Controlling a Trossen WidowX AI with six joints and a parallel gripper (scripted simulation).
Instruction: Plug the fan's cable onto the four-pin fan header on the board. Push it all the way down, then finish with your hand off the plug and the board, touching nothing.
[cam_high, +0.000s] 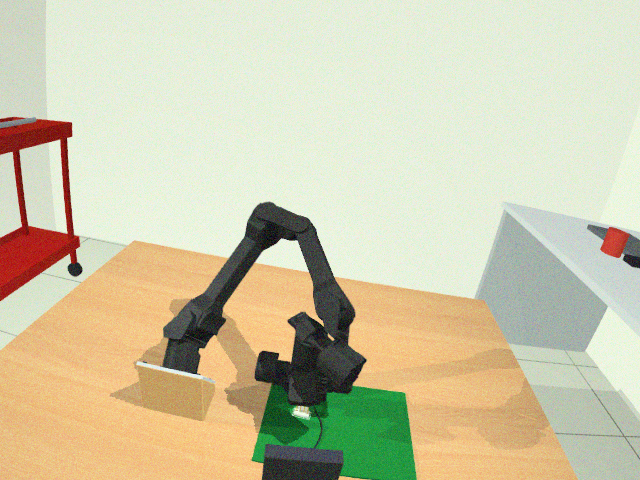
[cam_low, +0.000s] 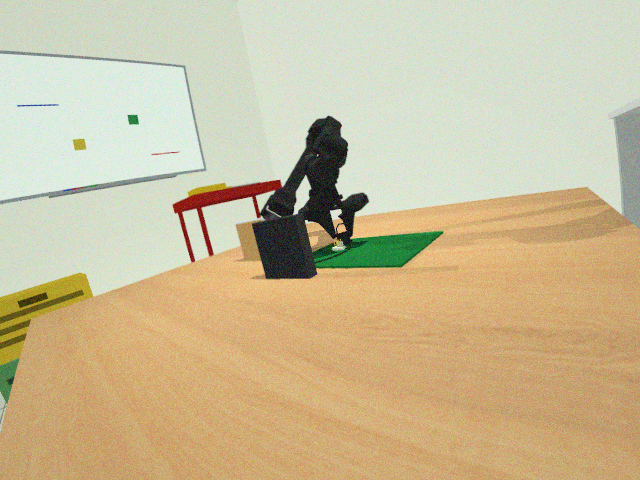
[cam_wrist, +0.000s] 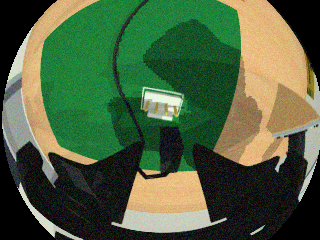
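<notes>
The green board (cam_high: 372, 439) (cam_low: 398, 253) (cam_wrist: 75, 100) lies flat on the table. The white four-pin header (cam_high: 301, 413) (cam_low: 338, 248) (cam_wrist: 162, 104) stands on it, its brass pins showing and nothing on them. The black plug (cam_wrist: 171, 150) stands beside the header, on the near side in the wrist view. The fan's thin black cable (cam_high: 321, 428) (cam_wrist: 116, 67) loops from it over the board. My gripper (cam_low: 341, 239) (cam_wrist: 167, 147) is partly open, one finger on each side of the plug, with a gap showing on both sides. In the top view the fingertips are hidden.
A dark block (cam_high: 302, 459) (cam_low: 284, 248) stands at the board's edge, where the cable leads. A tan panel with a pale top edge (cam_high: 173, 392) (cam_wrist: 292, 112) stands beside the arm's base. A red cart and a grey bench are beyond the table.
</notes>
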